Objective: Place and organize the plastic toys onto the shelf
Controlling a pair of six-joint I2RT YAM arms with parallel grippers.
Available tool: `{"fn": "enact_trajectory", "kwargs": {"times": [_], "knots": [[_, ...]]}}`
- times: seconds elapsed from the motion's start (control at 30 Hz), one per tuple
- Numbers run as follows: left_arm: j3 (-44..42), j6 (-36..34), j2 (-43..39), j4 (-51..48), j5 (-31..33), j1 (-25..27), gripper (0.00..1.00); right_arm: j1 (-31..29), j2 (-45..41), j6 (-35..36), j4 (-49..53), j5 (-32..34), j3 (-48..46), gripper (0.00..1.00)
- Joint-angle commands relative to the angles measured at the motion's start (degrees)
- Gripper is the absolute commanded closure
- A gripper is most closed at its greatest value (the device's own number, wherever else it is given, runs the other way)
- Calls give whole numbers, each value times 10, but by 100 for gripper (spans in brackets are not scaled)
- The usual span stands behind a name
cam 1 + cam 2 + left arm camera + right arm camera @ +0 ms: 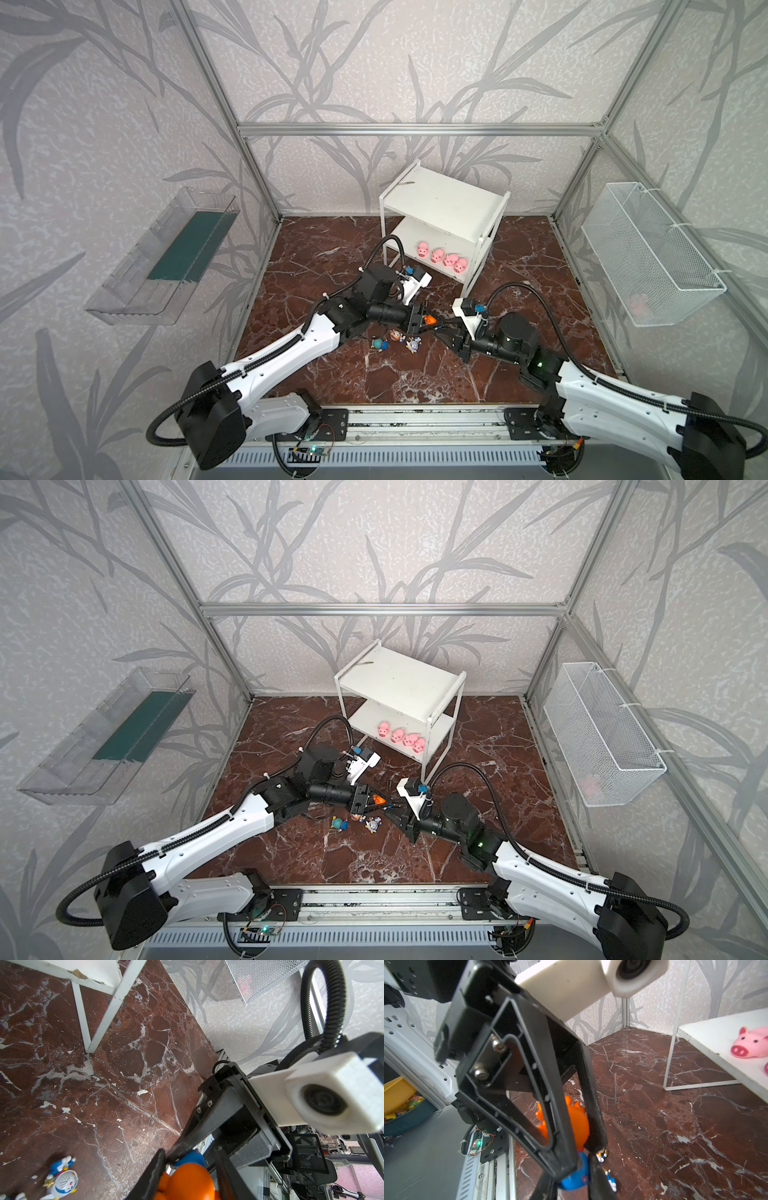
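The orange-headed figurine [429, 319] [378, 799] hangs above the marble floor between both grippers. My left gripper [432, 320] [187, 1180] is shut on its orange head [577, 1124]. My right gripper [437, 326] [573, 1184] is shut on its blue body [575, 1180] [191, 1157]. Three figurines lie on the floor just below: teal [378, 343], brown [396, 334] and white-gold [413, 345] [62, 1180]. Several pink pigs [442, 257] [401, 736] [749, 1045] stand in a row on the lower board of the white shelf [444, 199] [399, 679]. Its top board is bare.
A clear plastic tray [166, 257] hangs on the left wall. A white wire basket [652, 253] hangs on the right wall with something pink [638, 303] inside. The shelf's front leg [471, 282] stands close behind both wrists.
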State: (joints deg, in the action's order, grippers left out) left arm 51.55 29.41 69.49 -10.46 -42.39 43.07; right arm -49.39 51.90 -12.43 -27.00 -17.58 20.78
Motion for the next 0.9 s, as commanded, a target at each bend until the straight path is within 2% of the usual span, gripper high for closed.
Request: {"fn": "enact_trajectory", "kwargs": {"times": [0.0,0.17,0.33,0.47,0.67,0.87], "knots": [[-11,-8,-30,33,-35,6,57,4,13,-17,-2,21,2,81],[-20,-13,-39,38,-42,5,59,5,23,-28,-3,13,4,80],[-15,-16,-37,31,-42,5,69,6,27,-29,-1,10,6,79],[6,-29,-33,-8,-21,5,74,6,26,-24,7,10,6,76],[93,-76,-5,-135,34,4,74,6,15,-11,41,13,8,62],[256,-166,67,-341,119,2,74,6,-35,26,126,27,5,45]]}}
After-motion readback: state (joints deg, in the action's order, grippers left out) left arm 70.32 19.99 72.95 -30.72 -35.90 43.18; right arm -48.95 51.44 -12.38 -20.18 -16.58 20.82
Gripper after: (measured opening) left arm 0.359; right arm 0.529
